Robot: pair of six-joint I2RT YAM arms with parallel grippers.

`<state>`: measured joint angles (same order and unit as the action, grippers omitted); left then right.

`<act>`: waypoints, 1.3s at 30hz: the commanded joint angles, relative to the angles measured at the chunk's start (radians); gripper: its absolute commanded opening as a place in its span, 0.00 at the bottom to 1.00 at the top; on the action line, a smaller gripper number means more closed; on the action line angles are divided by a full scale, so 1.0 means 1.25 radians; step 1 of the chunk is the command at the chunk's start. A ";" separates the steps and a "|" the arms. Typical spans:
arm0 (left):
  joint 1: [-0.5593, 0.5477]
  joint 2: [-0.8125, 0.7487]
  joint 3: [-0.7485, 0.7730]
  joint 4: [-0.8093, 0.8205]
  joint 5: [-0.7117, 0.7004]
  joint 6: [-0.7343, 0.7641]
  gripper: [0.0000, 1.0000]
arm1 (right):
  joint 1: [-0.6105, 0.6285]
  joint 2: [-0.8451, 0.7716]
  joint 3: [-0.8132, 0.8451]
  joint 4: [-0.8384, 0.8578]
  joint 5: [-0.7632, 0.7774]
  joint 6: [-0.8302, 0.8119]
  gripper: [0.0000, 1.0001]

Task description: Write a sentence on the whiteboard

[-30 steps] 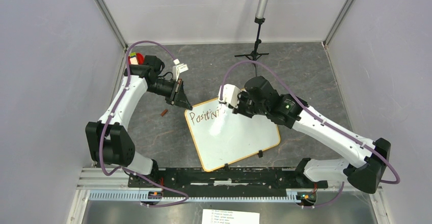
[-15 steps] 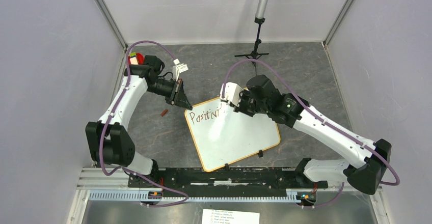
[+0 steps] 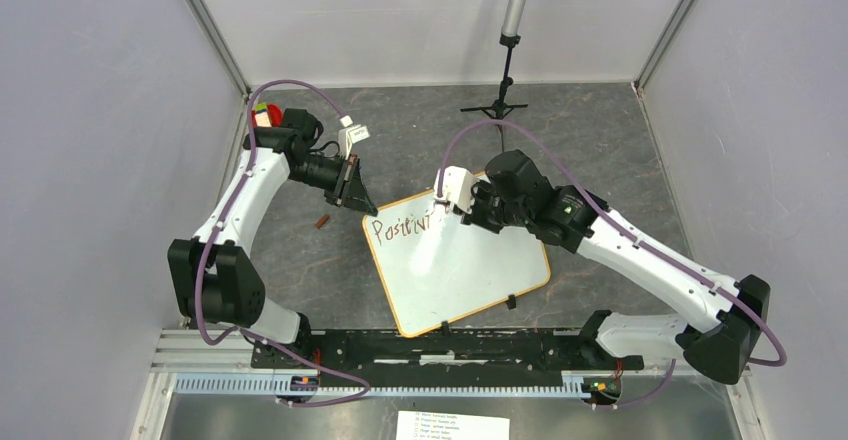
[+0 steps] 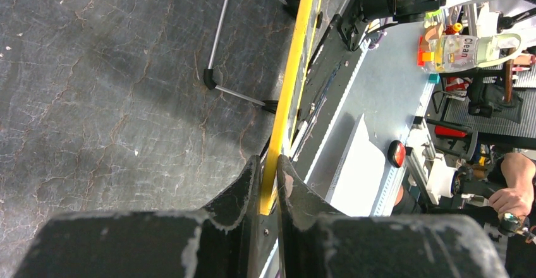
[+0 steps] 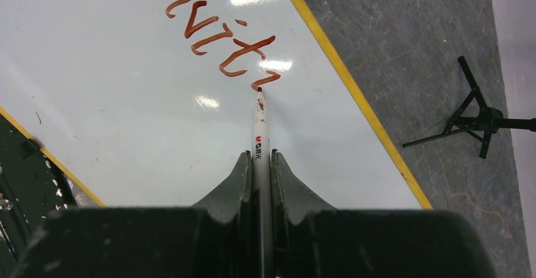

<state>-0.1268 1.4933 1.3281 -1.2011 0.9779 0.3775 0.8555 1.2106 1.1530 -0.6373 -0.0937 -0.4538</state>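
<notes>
**Marker tip on board, first line partly written**

- Small brown piece point(image 3: 322, 222): lies on the dark table point(image 3: 600, 150), just left of the board's far-left corner and apart from it. Cannot tell what it is.
- Left gripper point(image 4: 268, 164): jaws narrow, pinched on the yellow rim of the whiteboard point(image 3: 470, 270) at its far-left corner. In the left wrist view the rim runs straight between the two fingers, one on each side.
- Whiteboard: propped at a slant above the table at centre, turned at an angle, so its left corner points far and its right corner sits nearer the right arm. A small black clip sits on its near edge.
- Sentence point(image 5: 215, 31): brownish-red script along the far-left part of the board. It reads "Positivit", followed by one short fresh stroke. The rest of the white surface is bare.
- Marker point(image 5: 260, 139): slim white barrel, tip touching the board at the end of that last stroke, close to the far yellow rim.
- Right gripper point(image 5: 259, 161): jaws closed tight on the marker barrel, with the pen sticking out ahead of the fingers.
- Tripod stand point(image 3: 497, 100): black, at the far side of the table, well apart from the board.
</notes>
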 commanded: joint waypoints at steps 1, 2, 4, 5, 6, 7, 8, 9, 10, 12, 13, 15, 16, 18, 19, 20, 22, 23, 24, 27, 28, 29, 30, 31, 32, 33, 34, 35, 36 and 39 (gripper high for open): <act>-0.002 -0.012 0.005 0.001 0.012 -0.024 0.02 | -0.011 0.011 0.050 0.014 0.061 -0.010 0.00; -0.003 -0.012 0.005 0.001 0.011 -0.024 0.02 | -0.015 0.015 0.055 0.016 0.066 -0.009 0.00; -0.002 -0.012 0.005 0.001 0.012 -0.024 0.02 | -0.020 0.021 0.066 0.018 0.070 -0.010 0.00; -0.002 -0.012 0.005 0.001 0.012 -0.023 0.02 | -0.021 0.022 0.070 0.018 0.070 -0.011 0.00; -0.002 -0.012 0.005 0.001 0.012 -0.023 0.02 | -0.022 0.023 0.071 0.019 0.070 -0.011 0.00; -0.002 -0.013 0.004 0.001 0.012 -0.023 0.02 | -0.022 0.024 0.073 0.019 0.069 -0.011 0.00; -0.002 -0.012 0.005 0.001 0.011 -0.023 0.02 | -0.022 0.025 0.073 0.020 0.070 -0.011 0.00; -0.002 -0.013 0.004 0.001 0.010 -0.023 0.02 | -0.023 0.025 0.073 0.018 0.070 -0.011 0.00; -0.002 -0.012 0.005 0.001 0.011 -0.023 0.02 | -0.023 0.024 0.073 0.017 0.069 -0.011 0.00; -0.002 -0.012 0.004 0.001 0.011 -0.022 0.02 | -0.022 0.025 0.070 0.008 0.054 -0.010 0.00; -0.002 -0.013 0.004 0.001 0.010 -0.022 0.02 | -0.022 0.024 0.067 0.003 0.050 -0.010 0.00; -0.002 -0.013 0.003 0.000 0.010 -0.023 0.02 | -0.022 0.020 0.054 -0.004 0.037 -0.009 0.00; -0.002 -0.012 0.003 0.001 0.010 -0.023 0.02 | -0.021 0.017 0.048 -0.008 0.030 -0.010 0.00; -0.002 -0.013 0.003 0.001 0.010 -0.022 0.02 | -0.021 0.013 0.036 -0.016 0.020 -0.013 0.00; -0.002 -0.014 0.003 0.000 0.010 -0.022 0.02 | -0.021 0.009 0.030 -0.022 0.011 -0.014 0.00; -0.002 -0.013 0.002 0.001 0.010 -0.022 0.03 | -0.020 0.006 0.025 -0.026 0.004 -0.014 0.00; -0.002 -0.015 0.000 0.001 0.010 -0.022 0.02 | -0.014 0.000 0.011 -0.034 -0.011 -0.016 0.00; -0.002 -0.014 -0.001 0.001 0.010 -0.022 0.02 | -0.009 -0.003 0.001 -0.036 -0.013 -0.016 0.00; -0.002 -0.014 0.000 0.001 0.009 -0.021 0.03 | -0.004 -0.005 -0.006 -0.038 -0.015 -0.017 0.00; -0.002 -0.013 0.001 0.001 0.010 -0.021 0.02 | 0.010 -0.011 -0.024 -0.044 -0.020 -0.019 0.00; -0.002 -0.013 0.002 0.001 0.010 -0.021 0.02 | 0.015 -0.012 -0.029 -0.046 -0.025 -0.021 0.00; -0.002 -0.012 0.001 0.001 0.010 -0.021 0.02 | 0.018 -0.012 -0.033 -0.047 -0.031 -0.022 0.00; -0.002 -0.013 0.000 0.001 0.010 -0.022 0.02 | 0.023 -0.011 -0.036 -0.047 -0.036 -0.023 0.00; -0.002 -0.013 0.000 0.001 0.010 -0.020 0.02 | 0.028 -0.008 -0.037 -0.047 -0.045 -0.024 0.00; -0.002 -0.013 -0.001 0.000 0.010 -0.020 0.02 | 0.033 -0.005 -0.037 -0.045 -0.050 -0.024 0.00; -0.002 -0.014 -0.001 0.001 0.011 -0.020 0.02 | 0.039 0.001 -0.034 -0.041 -0.052 -0.023 0.00; -0.002 -0.012 -0.001 0.001 0.010 -0.020 0.03 | 0.045 0.007 -0.028 -0.036 -0.053 -0.022 0.00; -0.002 -0.013 -0.002 0.001 0.010 -0.020 0.02 | 0.051 0.017 -0.018 -0.035 -0.053 -0.022 0.00; -0.002 -0.013 -0.002 0.001 0.009 -0.020 0.02 | 0.054 0.026 -0.008 -0.032 -0.053 -0.020 0.00; -0.002 -0.015 -0.002 0.001 0.008 -0.020 0.02 | 0.056 0.039 0.023 -0.023 -0.054 -0.012 0.00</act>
<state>-0.1268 1.4933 1.3266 -1.2018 0.9775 0.3775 0.9199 1.2293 1.1229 -0.6880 -0.1593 -0.4721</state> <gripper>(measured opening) 0.171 0.145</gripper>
